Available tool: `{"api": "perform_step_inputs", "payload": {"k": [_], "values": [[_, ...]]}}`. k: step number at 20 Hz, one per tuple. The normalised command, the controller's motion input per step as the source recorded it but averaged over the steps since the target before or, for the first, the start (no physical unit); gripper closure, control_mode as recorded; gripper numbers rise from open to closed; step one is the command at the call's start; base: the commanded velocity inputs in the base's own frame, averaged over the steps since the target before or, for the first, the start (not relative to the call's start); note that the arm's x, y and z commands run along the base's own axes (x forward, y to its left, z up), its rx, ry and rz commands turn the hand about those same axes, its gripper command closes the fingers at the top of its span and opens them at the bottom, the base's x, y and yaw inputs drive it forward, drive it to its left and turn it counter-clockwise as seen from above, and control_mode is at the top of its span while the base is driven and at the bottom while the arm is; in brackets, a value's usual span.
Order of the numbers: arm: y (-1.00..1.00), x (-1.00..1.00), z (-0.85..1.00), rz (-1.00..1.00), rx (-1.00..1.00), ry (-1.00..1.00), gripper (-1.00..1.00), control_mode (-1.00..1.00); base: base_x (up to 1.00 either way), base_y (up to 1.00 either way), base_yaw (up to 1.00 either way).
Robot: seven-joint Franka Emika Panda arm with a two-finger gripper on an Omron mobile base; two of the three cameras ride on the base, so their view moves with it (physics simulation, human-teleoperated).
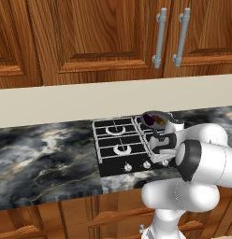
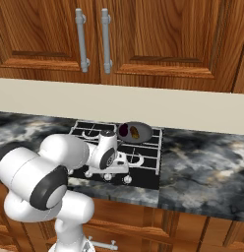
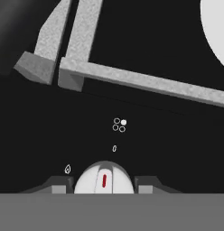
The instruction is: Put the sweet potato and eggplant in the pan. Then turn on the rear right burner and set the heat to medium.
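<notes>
The small dark grey pan (image 1: 155,119) (image 2: 135,132) rests on the rear right burner, which it mostly hides. Inside it lie the dark purple eggplant (image 1: 149,120) (image 2: 124,130) and the orange-brown sweet potato (image 1: 160,122) (image 2: 136,133). My gripper (image 3: 104,182) is down at the stove's front strip, shut on a white knob (image 3: 104,177) with a red mark. A dark fingertip (image 3: 59,184) flanks the knob on each side. Four small circles above the knob have the upper right one filled. In the base views the hand (image 1: 163,145) (image 2: 108,155) hangs over the knob row.
Other knobs (image 1: 128,166) (image 2: 88,173) line the cooktop's front edge. The left burners (image 1: 116,129) carry nothing. Grey grate bars (image 3: 132,81) cross just beyond the knob. Marble counter (image 1: 43,154) (image 2: 207,167) extends to both sides, with wooden cabinets above.
</notes>
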Motion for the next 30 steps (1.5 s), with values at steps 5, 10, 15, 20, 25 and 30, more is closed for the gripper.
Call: {"api": "perform_step_inputs", "payload": {"k": [5,10,15,20,25,30], "values": [[-0.01,0.0,0.0,0.2,0.0,0.0,1.0,-1.0,0.0,0.0,0.0],[0.0,-0.03,0.0,0.18,0.0,0.01,1.0,-1.0,0.0,0.0,0.0],[0.0,-0.07,-0.01,0.2,0.0,0.0,1.0,-1.0,0.0,0.0,0.0],[0.0,-0.1,0.0,0.2,0.0,0.0,1.0,-1.0,0.0,0.0,0.0],[0.0,-0.07,-0.03,0.2,0.0,0.0,1.0,-1.0,0.0,0.0,0.0],[0.0,-0.05,-0.06,0.2,0.0,0.0,1.0,-1.0,0.0,0.0,0.0]]}}
